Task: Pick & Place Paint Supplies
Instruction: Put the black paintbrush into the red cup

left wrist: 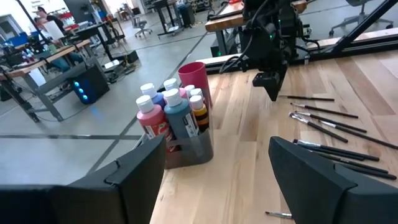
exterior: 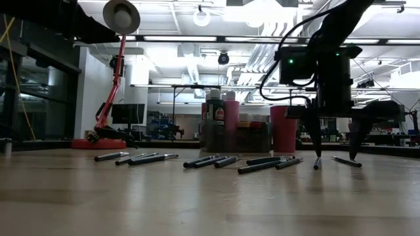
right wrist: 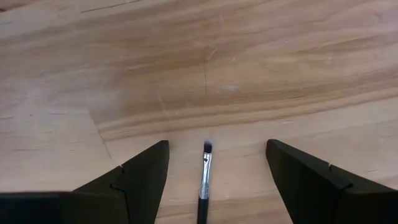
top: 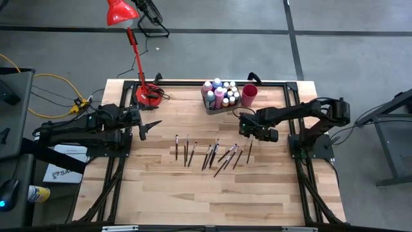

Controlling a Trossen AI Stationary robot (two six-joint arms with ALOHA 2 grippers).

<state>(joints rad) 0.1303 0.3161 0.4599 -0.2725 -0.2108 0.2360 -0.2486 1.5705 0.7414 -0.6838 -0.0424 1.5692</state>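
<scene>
Several paint bottles (top: 220,93) with white caps stand in a grey bin (left wrist: 194,151) at the table's far middle. Several thin dark paintbrushes (top: 212,153) lie flat in a row across the table's middle. My right gripper (top: 248,134) points down, open, low over the bristle end of the rightmost brush (right wrist: 204,177). One finger stands on each side of that brush, and neither touches it. My left gripper (top: 152,126) waits open above the table's left part, pointing level toward the bottles (left wrist: 171,115).
A red cup (top: 249,95) stands right of the bin. A red desk lamp (top: 137,55) rises from its base (top: 149,96) at the far left. Bare wood (top: 212,193) lies between the brushes and the near edge.
</scene>
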